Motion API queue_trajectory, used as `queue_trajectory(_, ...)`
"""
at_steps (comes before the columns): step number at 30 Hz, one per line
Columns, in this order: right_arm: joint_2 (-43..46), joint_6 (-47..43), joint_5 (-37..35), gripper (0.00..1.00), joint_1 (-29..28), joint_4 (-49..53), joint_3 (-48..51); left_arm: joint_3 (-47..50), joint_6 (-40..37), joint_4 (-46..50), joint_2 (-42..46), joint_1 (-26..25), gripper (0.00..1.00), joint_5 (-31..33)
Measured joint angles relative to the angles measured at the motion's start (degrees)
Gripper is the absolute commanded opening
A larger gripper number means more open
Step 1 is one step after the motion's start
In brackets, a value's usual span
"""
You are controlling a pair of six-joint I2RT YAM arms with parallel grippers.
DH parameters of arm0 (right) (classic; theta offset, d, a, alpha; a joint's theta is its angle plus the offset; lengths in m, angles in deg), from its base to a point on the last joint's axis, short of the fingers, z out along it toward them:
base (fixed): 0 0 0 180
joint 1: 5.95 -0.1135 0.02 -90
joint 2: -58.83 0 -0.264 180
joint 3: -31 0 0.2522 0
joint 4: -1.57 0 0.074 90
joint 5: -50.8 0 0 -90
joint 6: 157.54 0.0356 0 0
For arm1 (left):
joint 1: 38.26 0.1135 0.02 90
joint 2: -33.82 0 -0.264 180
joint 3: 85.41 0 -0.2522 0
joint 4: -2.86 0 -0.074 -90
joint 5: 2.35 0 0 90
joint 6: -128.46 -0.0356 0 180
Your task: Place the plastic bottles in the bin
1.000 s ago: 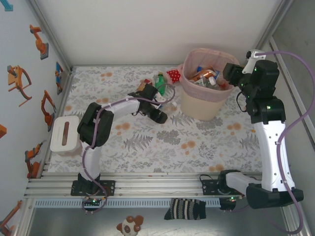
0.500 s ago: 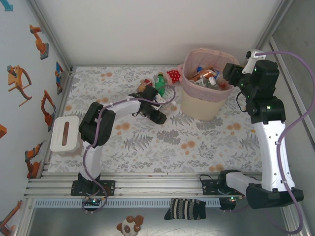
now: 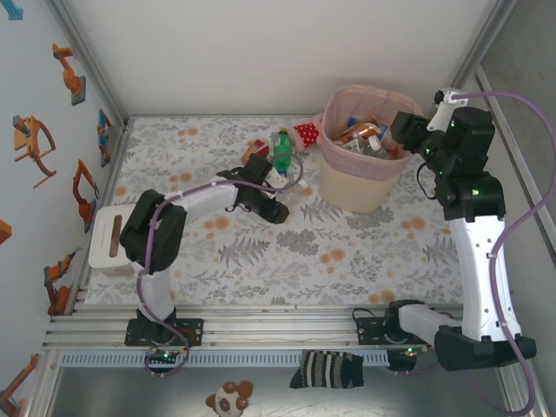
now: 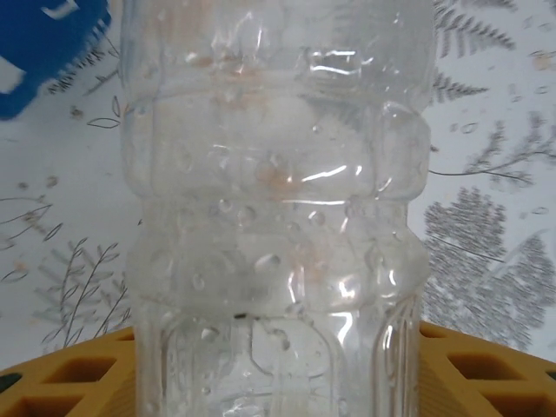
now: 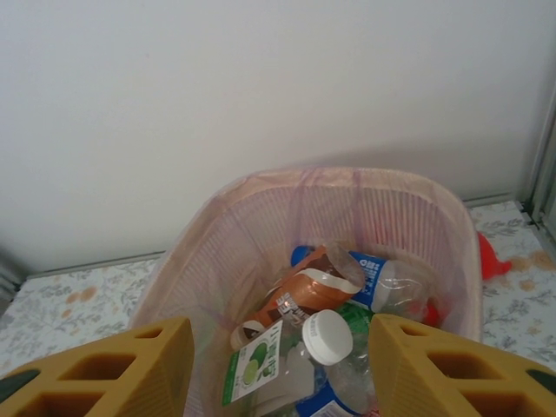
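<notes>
Between the left end effector's [image 4: 278, 382] yellow fingers [image 4: 69, 382] sits a clear bottle [image 4: 278, 217], clenched on both sides, the floral desk [image 4: 486, 174] behind it. Over the bin [image 5: 261, 200] the right end effector [image 5: 278, 352] hangs released and empty, with bottles [image 5: 321, 304] piled inside. A green bottle [image 3: 282, 148] is on the desk nearby.

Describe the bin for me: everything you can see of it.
The bin is a tall plastic-looking wastebasket, upright at the far right of the table: pink mesh upper wall, rounded-square rim, plain beige lower body. Inside lies a heap of bottles, clear with blue labels, one white-capped, one brown, some green labels. The right tool hangs open over its right rim, apparently not touching. A small red item lies on the table beside its left wall.
</notes>
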State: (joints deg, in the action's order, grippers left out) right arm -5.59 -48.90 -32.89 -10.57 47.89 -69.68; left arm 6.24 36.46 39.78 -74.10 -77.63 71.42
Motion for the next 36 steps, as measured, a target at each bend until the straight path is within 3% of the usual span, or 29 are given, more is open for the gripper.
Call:
queue_trajectory(9,0.0,4.3,12.0,0.55,0.0,-4.5,2.3,7.3,3.1,-7.8,18.8,0.0,0.56,-0.2)
queue_trajectory(17,-1.2,11.5,23.3,0.58,-1.8,-13.5,4.0,10.8,5.5,-16.9,29.2,0.0,0.55,-6.8)
queue_trajectory(26,-6.1,13.9,27.3,0.64,-10.2,-17.4,2.9,10.8,9.9,-26.1,33.2,0.0,0.54,-15.3)
queue_trajectory(36,-10.6,15.7,28.3,0.64,-16.3,-21.5,0.0,10.6,12.7,-29.0,33.2,0.0,0.53,-20.3)
